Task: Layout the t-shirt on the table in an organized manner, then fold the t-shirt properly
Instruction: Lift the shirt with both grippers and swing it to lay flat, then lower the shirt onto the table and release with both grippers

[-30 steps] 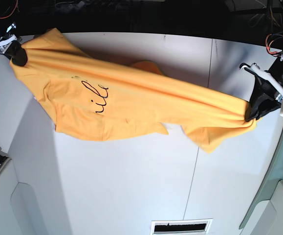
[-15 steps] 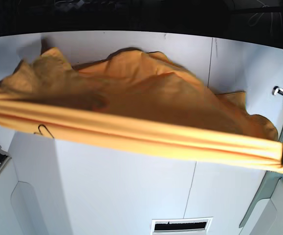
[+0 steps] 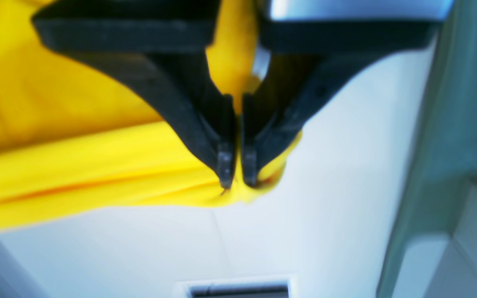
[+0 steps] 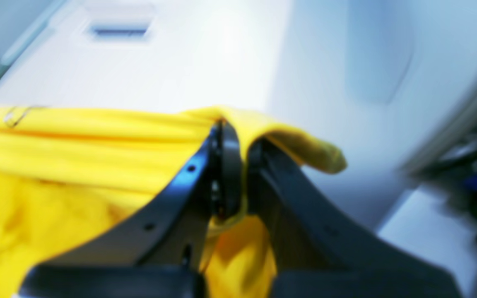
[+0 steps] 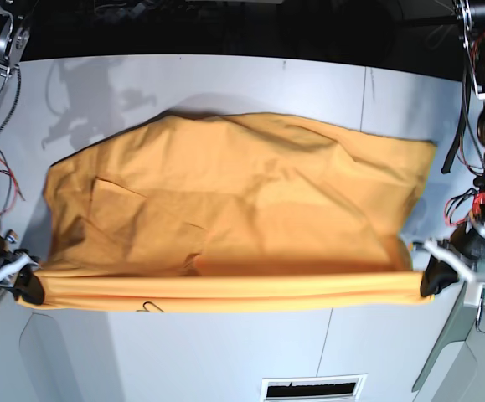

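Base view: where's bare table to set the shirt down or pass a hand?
Bare table lies in front of the taut near edge of the t-shirt, plus a far strip behind it. Crowded at both near corners: left gripper and right gripper clamp the shirt.

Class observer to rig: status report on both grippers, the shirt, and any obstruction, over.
Left gripper and right gripper shut on the t-shirt, near edge pulled taut between them. Rest draped over the table. Nothing in the way.

readable text: none in any view.
t-shirt [image 5: 225, 201] marking: only a small thin black scribble at the near hem, partly folded under; no letters can be made out.
table [image 5: 225, 352]: no label, brand or number.
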{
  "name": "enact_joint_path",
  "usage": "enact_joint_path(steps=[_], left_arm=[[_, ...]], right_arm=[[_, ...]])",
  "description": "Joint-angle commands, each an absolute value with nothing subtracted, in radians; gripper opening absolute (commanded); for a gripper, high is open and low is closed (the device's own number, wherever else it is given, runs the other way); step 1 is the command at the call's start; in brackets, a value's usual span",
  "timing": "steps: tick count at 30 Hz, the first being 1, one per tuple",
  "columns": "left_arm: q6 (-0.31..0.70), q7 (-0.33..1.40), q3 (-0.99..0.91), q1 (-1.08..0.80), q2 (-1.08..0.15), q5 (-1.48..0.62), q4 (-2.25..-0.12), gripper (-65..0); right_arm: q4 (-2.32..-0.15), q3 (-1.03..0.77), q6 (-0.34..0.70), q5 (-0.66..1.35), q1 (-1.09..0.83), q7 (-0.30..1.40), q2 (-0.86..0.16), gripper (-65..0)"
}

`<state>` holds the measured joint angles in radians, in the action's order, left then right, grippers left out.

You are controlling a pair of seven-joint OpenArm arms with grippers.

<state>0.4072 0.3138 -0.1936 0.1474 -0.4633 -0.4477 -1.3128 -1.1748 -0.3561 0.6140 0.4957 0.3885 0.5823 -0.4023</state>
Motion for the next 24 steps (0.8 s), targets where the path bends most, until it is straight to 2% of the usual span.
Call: enact_joint_path(steps=[1, 2, 3, 4, 5, 6, 7, 8, 9, 13, 20, 24], left_arm=[[0.321, 0.283, -0.2, 0.186, -0.498, -0.408, -1.258, -65.0], [0.319, 0.276, -0.185, 0.21, -0.498, -0.406, -1.193, -65.0], [0.327, 0.277, -0.173, 0.231, -0.498, -0.406, -1.137, -65.0], [0.345, 0.282, -0.161, 0.251, -0.496, -0.406, -1.093, -65.0], [0.371, 0.29, -0.149, 0.264, -0.496, -0.406, -1.066, -61.5], [0.39, 0.305, -0.138, 0.269, -0.496, -0.407, -1.057, -54.1], [0.39, 0.345, -0.13, 0.269, -0.496, -0.408, -1.058, -47.3], [0.392, 0.4, -0.125, 0.274, -0.495, -0.413, -1.065, -42.1], [0.41, 0.457, -0.123, 0.281, -0.493, -0.422, -1.073, -40.1], [0.483, 0.548, -0.124, 0.25, -0.507, -0.473, -1.133, -40.0], [0.482, 0.551, -0.126, 0.099, -0.591, -0.488, -1.257, -39.8], [0.433, 0.596, -0.126, 0.059, -0.599, -0.49, -1.288, -39.4]], right_arm=[[-1.129, -0.342, 0.559, 0.47, 0.433, 0.524, -0.437, -65.0], [-1.072, -0.316, 0.547, 0.466, 0.453, 0.503, -0.43, -65.0], [-1.021, -0.298, 0.542, 0.458, 0.469, 0.486, -0.421, -59.3], [-0.98, -0.289, 0.541, 0.451, 0.48, 0.472, -0.41, -46.8], [-0.95, -0.286, 0.541, 0.452, 0.488, 0.467, -0.398, -34.8], [-0.932, -0.286, 0.54, 0.453, 0.49, 0.466, -0.389, -25.2], [-0.928, -0.288, 0.541, 0.452, 0.489, 0.467, -0.382, -19.8], [-0.929, -0.288, 0.542, 0.453, 0.484, 0.474, -0.378, -19.9], [-0.928, -0.289, 0.544, 0.453, 0.482, 0.488, -0.374, -20.0], [-0.954, -0.325, 0.543, 0.497, 0.446, 0.597, -0.374, -20.1], [-1.002, -0.456, 0.546, 0.561, 0.275, 0.637, -0.363, -20.1], [-1.002, -0.465, 0.548, 0.569, 0.193, 0.599, -0.363, -20.1]])
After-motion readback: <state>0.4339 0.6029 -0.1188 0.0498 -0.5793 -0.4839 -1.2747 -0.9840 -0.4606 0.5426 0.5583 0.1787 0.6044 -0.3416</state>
